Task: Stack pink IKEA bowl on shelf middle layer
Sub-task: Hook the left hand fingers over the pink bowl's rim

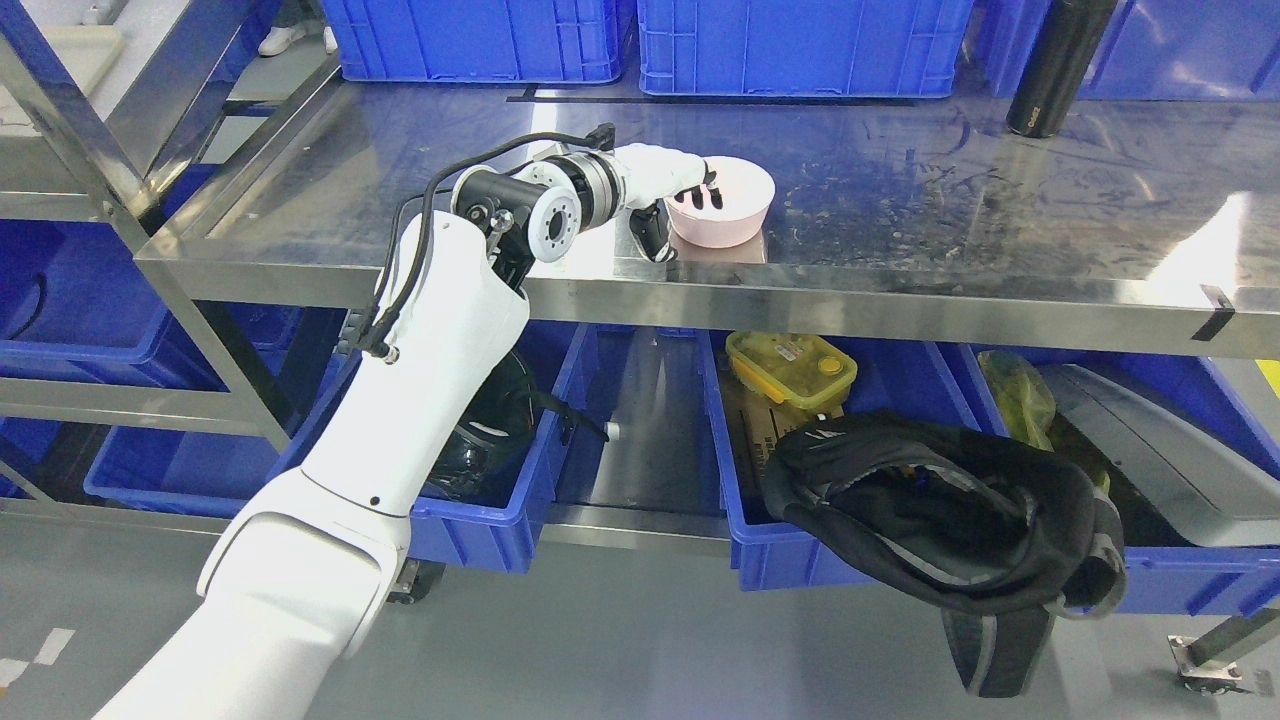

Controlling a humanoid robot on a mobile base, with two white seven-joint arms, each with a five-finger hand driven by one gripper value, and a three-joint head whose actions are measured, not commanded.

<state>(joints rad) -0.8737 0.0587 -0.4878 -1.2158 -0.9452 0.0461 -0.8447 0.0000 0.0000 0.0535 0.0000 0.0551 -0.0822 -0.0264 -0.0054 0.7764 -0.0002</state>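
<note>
Item: pink bowl [722,205], one piece, upright, standing on the steel shelf [1000,210] near its front edge, left of the shelf's middle. This steel deck is the middle layer as far as the view shows; a lower layer of crates lies beneath it. Holder: left hand [672,195], white with dark fingertips, arm entering from the lower left. Its fingers [708,190] hook over the bowl's left rim and dip inside, while a thumb-like part presses the outer wall just left of the bowl; the hand reads as gripping the bowl by its rim. Whether the bowl's base bears fully on the shelf or is slightly lifted cannot be told. Right hand: not in view. No second pink bowl appears anywhere around the bowl, so nothing to stack onto, or into, is visible. Progress, as a judgement: the bowl is already at the named layer and in the hand's grip; what is left is either release and withdrawal, or carrying it to a partner bowl outside the frame. Also present: black bottle [1058,60], far right of the bowl at the back; blue crates [800,45] behind the bowl; yellow lidded box [790,368] and black bag [940,510] below the bowl, on the lower layer.
</note>
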